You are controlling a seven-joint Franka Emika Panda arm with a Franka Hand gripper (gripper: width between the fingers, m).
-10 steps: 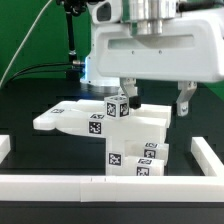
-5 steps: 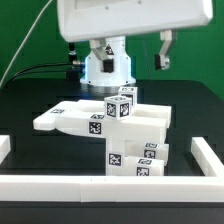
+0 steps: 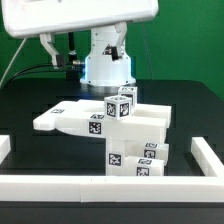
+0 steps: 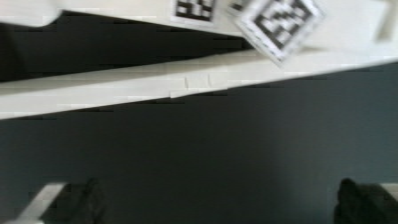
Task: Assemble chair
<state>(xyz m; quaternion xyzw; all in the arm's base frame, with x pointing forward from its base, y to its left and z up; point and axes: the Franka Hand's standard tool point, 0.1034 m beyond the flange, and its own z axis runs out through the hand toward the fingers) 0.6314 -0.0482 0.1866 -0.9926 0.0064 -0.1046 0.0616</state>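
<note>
I see my gripper (image 4: 214,200) wide open, holding nothing. The chair parts (image 3: 110,125) sit stacked on the black table (image 3: 30,100).

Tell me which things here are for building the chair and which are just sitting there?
For the chair:
- flat slab with a tag
- small cube on top of the stack
- tagged block stack under it
- the open gripper, holding nothing

Just there:
- white border bars around the work area
- black table
- green backdrop

green backdrop (image 3: 190,50) behind a black table (image 3: 30,95) edged by white border bars (image 3: 50,182).
</note>
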